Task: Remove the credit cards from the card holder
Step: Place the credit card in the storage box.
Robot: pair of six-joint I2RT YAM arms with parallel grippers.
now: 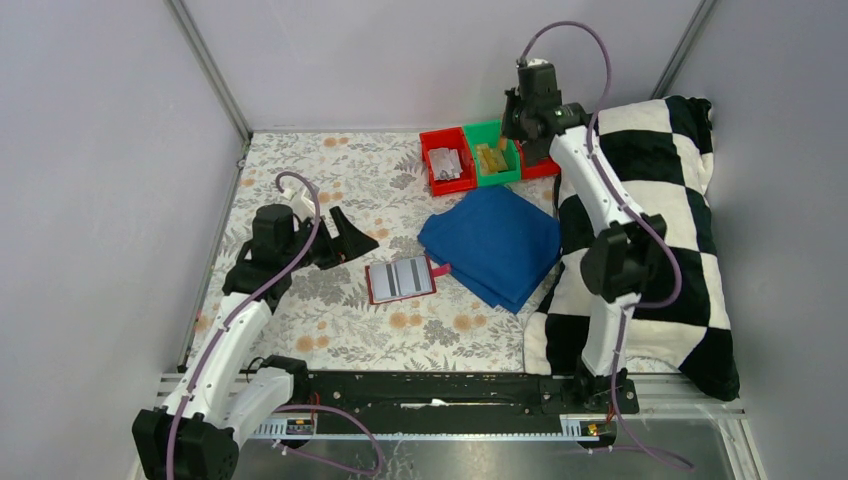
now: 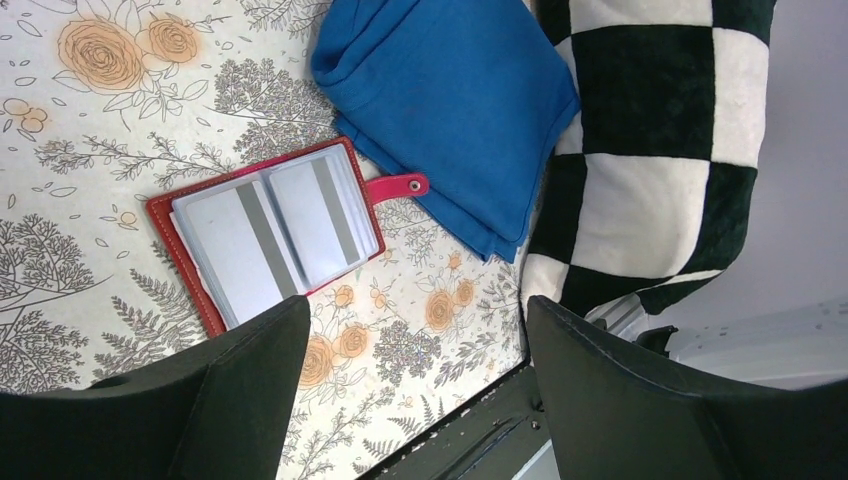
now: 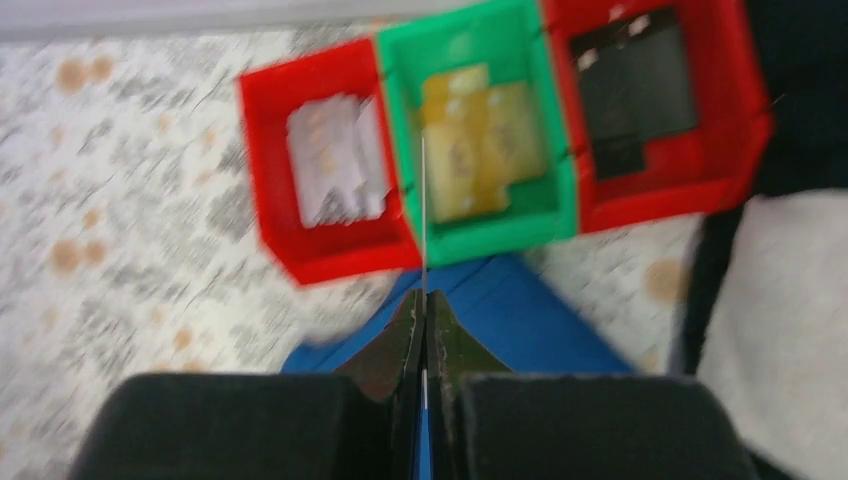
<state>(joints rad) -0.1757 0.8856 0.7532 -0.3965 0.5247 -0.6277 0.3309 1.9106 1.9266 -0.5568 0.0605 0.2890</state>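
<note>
The right pincer (image 3: 424, 308) is closed on a card (image 3: 422, 200) beyond the holder (image 2: 160, 212); the left pincer (image 2: 415, 312) is spread; cards (image 2: 232, 240) are left inside.

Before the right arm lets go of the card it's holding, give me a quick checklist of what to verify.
1. Right tool shut on a card: ok, thin edge clamped between its fingers.
2. Right tool above the bins, near the green bin: ok.
3. Held card's colour matches that bin: cannot tell, edge-on and blurred.
4. Left tool open: ok.
5. Card holder lying open, cards in its slots: ok.
</note>
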